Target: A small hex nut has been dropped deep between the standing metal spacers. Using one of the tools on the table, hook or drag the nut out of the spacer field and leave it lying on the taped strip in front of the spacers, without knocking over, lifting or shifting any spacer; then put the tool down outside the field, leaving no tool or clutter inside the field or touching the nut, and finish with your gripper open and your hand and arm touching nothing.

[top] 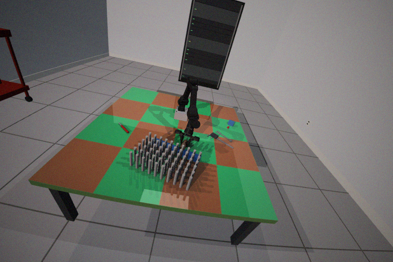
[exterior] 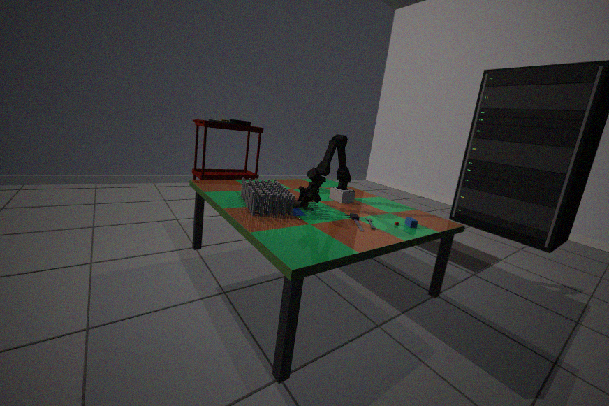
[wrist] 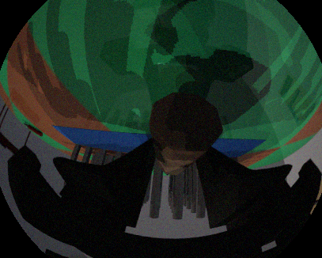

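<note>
The tool (top: 185, 145) (exterior: 304, 205) (wrist: 176, 142) is closed around a brown, faceted handle (top: 184, 143) (wrist: 186, 123), held above the table (top: 79, 163) (exterior: 314, 244) (wrist: 127, 91). Just beside it runs the blue strip (top: 195, 155) (exterior: 298, 212) (wrist: 107, 137), along the edge of the upright metal spacers (top: 162, 172) (exterior: 267, 197) (wrist: 156, 194). The hex nut can't be made out. Well apart lie a red pen-like object (top: 123, 127) and a blue block (top: 230, 122) (exterior: 411, 222).

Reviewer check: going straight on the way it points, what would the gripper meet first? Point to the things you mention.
Probably the blue taped strip (top: 194, 155) (exterior: 299, 213) (wrist: 104, 137), met by the gripper's (top: 184, 144) (exterior: 297, 205) (wrist: 180, 148) brown held piece (wrist: 187, 119); depth is unclear, so the nearest spacers (top: 188, 183) (exterior: 267, 200) (wrist: 157, 194) might come first.
</note>
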You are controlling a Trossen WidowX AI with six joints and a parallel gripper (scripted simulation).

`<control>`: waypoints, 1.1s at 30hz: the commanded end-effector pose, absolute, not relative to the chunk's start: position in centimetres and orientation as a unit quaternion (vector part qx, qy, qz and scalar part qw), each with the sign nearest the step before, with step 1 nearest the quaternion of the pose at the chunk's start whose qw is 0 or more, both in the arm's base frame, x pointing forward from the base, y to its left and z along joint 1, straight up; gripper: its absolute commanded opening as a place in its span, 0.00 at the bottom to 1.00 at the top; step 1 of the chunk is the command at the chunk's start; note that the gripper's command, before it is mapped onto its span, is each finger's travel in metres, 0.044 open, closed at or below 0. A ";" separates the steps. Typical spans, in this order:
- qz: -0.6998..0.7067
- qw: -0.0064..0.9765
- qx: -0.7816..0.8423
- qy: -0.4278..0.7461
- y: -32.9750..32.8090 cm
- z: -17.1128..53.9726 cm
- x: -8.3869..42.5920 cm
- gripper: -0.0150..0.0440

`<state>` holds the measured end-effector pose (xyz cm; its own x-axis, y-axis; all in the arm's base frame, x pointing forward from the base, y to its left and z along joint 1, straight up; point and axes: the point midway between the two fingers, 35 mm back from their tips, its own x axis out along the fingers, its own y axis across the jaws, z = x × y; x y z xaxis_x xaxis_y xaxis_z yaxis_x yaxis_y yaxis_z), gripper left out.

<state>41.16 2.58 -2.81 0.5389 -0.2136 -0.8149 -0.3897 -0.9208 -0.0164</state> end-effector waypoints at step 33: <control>0.447 0.099 -0.872 0.175 3.4 -2.9 39.0 0.25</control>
<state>39.22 3.33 -3.00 0.5368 -0.2126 -0.8165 -0.3888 -0.9212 -0.0158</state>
